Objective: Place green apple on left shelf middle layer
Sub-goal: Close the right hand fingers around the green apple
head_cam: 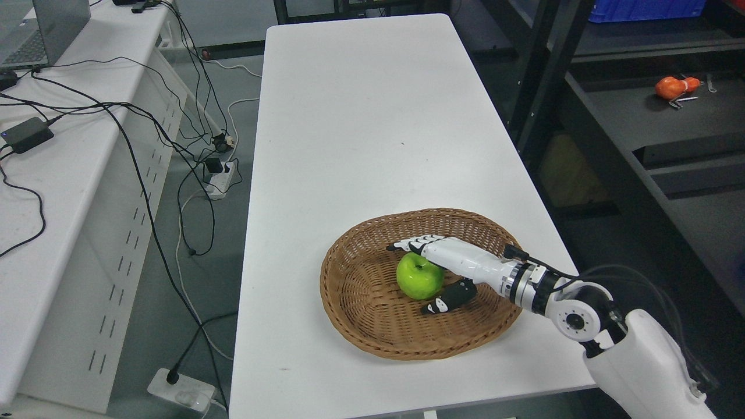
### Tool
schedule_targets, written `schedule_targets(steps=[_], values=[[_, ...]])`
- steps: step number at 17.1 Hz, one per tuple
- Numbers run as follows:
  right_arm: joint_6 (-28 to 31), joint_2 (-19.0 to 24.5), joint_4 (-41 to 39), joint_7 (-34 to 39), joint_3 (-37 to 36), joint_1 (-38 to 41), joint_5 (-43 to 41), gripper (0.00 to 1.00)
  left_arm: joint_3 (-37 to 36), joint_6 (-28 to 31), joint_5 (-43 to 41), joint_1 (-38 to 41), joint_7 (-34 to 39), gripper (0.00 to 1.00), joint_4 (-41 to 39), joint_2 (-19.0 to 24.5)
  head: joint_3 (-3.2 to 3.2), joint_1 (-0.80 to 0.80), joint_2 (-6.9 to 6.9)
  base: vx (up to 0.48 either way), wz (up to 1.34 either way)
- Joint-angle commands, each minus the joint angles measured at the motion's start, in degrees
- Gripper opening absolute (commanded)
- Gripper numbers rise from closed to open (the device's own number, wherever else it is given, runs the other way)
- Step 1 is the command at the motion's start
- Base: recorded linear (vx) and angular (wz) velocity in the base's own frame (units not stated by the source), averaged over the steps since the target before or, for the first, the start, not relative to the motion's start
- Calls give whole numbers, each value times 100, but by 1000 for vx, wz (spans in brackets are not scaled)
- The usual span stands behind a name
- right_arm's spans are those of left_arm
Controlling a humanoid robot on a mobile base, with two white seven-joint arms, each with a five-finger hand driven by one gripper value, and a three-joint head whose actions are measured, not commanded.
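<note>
One green apple (419, 276) in wicker basket (355, 302), right hand (448, 269) fingers (410, 244) spread around it, not closed

The right hand (451, 267) reaches into the wicker basket (355, 302) on the white table (361, 128). Its fingers (416, 243) and thumb bracket the green apple (419, 276), not closed.
</note>
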Motion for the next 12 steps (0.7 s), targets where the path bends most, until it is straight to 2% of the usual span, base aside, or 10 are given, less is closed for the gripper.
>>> schedule_targets(steps=[1,3,8,9,10,11,12], values=[[-2,-73,85,-36,-311,13,17,80,0,4,0,0,2,100,-3,100,0,0,0,0,0],[-28,-160,85,-36,-382,39,-1,64,0,-4,0,0,2,100,-3,100,0,0,0,0,0],[-72,-179,67,-10,-382,206,-36,61,0,4,0,0,2,100,-3,100,0,0,0,4,1],[-72,-179,58,-70,-400,215,-19,55,0,4,0,0,2,100,6,100,0,0,0,0,0],[-81,-196,6,-141,-617,232,-27,47,0,4,0,0,2,100,6,100,0,0,0,0,0],[-98,-240,-38,-194,-846,233,-36,45,0,4,0,0,2,100,6,100,0,0,0,0,0],[-290,-388,-64,-299,-1161,233,-36,38,0,4,0,0,2,100,-3,100,0,0,0,0,0]])
